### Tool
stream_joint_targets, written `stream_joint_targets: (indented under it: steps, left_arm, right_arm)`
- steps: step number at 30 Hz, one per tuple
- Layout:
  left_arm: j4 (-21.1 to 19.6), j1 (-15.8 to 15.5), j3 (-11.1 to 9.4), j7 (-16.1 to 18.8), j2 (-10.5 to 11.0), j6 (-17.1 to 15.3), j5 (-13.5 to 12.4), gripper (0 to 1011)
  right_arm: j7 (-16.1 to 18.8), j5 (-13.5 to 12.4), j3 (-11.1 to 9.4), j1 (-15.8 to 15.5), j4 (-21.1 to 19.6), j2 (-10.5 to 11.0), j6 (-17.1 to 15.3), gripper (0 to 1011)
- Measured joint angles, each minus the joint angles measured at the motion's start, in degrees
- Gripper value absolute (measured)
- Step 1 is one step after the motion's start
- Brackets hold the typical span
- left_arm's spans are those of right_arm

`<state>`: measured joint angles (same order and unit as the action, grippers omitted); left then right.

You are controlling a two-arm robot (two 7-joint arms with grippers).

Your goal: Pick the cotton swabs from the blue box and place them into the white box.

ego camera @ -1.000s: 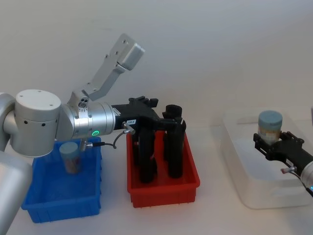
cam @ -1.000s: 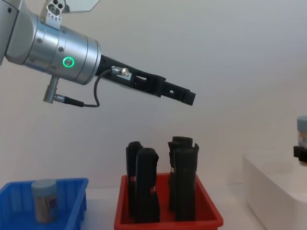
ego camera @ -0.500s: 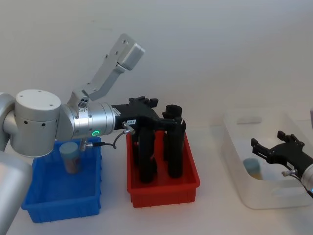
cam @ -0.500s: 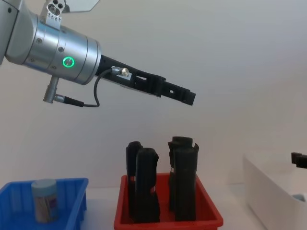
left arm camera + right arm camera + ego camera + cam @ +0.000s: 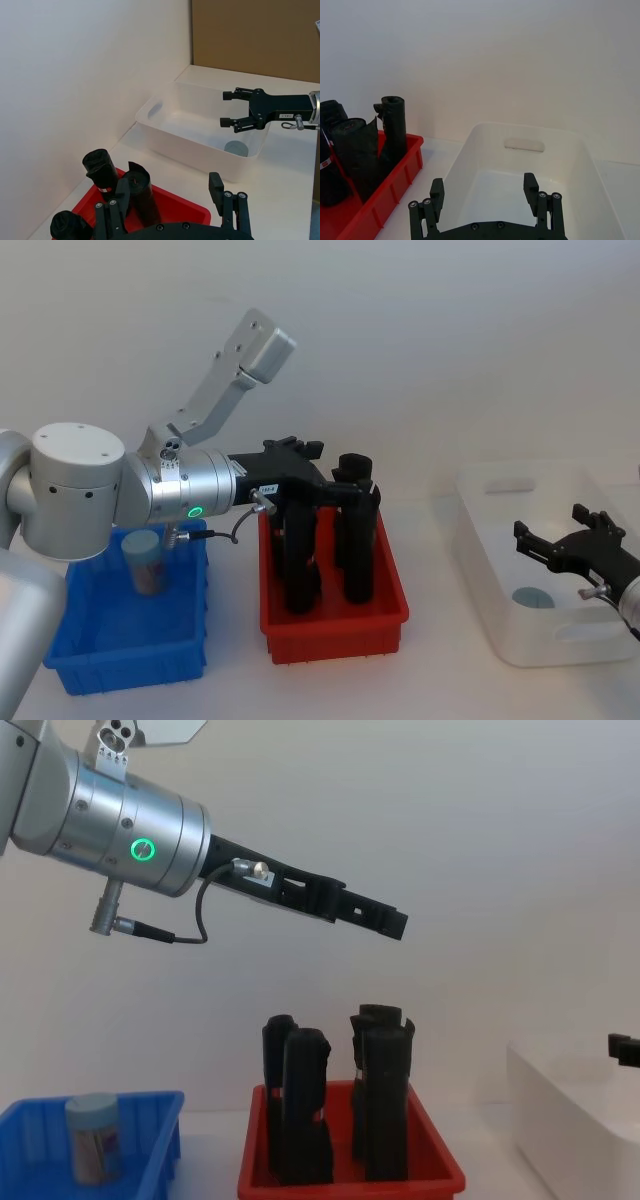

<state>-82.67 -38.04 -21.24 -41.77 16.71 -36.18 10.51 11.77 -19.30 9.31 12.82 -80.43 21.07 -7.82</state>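
Broadly, the white surface (image 5: 430, 685) carries three bins in a row toward its near edge. Biggest in the head view is the left arm (image 5: 75, 490), a silver barrel stretched from the left edge toward the middle. The white box (image 5: 480, 570) sits by the right edge and is the tallest of the three. The red bin (image 5: 335, 635) stands in the middle, and the blue box (image 5: 125, 660) lies toward the near left corner, just beside the red one. Black rolls (image 5: 300, 560) stand upright in the red bin, packed close together.

The left end effector (image 5: 385, 920) hangs in the air well above those rolls — its fingers are spread apart with nothing between them. The right end effector (image 5: 550, 522) juts in from the right edge and hovers over the open top of the white box; its jaws stand wide apart and empty.

One cotton swab tub (image 5: 530, 597) rests on the floor of the white box, its round pale lid facing up, toward the box's near end. It lies below the right end effector and apart from it. The other tub (image 5: 143, 560) stands upright in the blue box, toward its far wall — pale lid on top, bluish label round its side — and the left arm partly overlaps it in the head view.
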Motion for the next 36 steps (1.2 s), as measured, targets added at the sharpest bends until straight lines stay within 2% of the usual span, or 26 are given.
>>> stream_joint_targets:
  steps: [13, 36]
  left_arm:
    - [0.0, 0.0, 0.0, 0.0, 0.0, 0.0, 0.0, 1004]
    - [-0.2, 0.5, -0.1, 0.8, 0.1, 0.8, 0.0, 1004]
  right_arm:
    - [-0.3, 0.0, -0.3, -0.6, -0.9, 0.3, 1.6, 1002]
    - [-0.9, 0.1, -0.3, -1.5, -2.3, 0.3, 2.4, 1001]
